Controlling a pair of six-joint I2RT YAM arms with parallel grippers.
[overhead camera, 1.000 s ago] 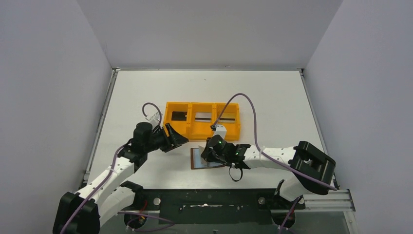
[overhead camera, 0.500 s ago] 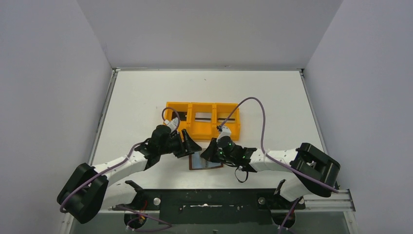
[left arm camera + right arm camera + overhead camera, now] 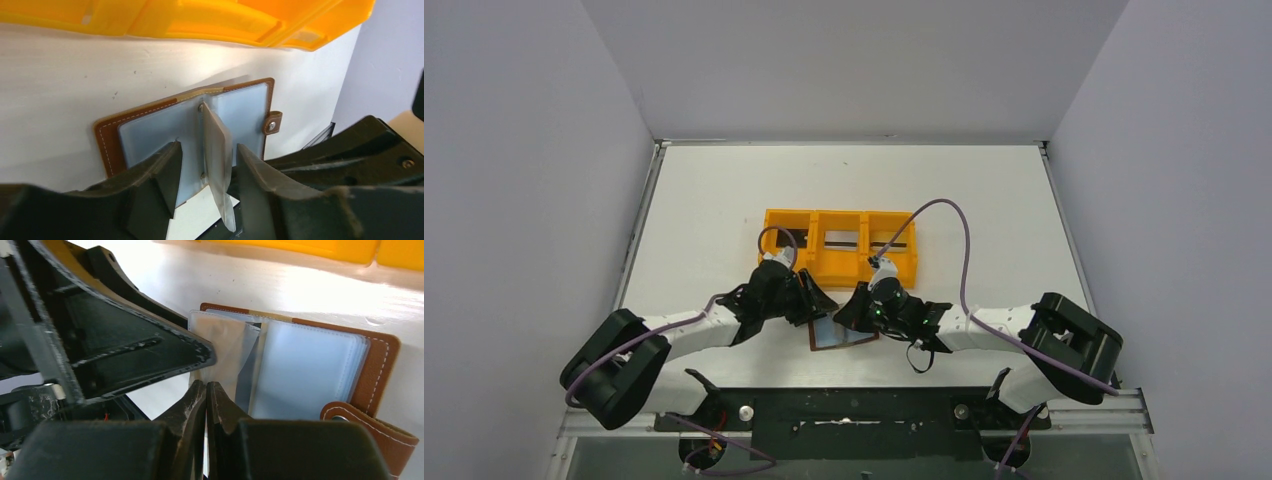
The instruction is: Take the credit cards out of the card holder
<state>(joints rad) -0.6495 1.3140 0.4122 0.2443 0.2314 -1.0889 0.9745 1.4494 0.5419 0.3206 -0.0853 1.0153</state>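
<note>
The card holder (image 3: 842, 336), open at the table's (image 3: 724, 200) near edge before the orange tray (image 3: 824, 270), is being flanked by both grippers. Its upright clear sleeve (image 3: 215, 135) is being straddled by the left gripper (image 3: 207, 152), jaws released. The right gripper (image 3: 206, 390) is being held clenched against that sleeve; any grasp cannot be told.

Orange three-compartment tray (image 3: 842, 268) on a white table (image 3: 984, 210), between pale grey walls (image 3: 534, 180)
</note>
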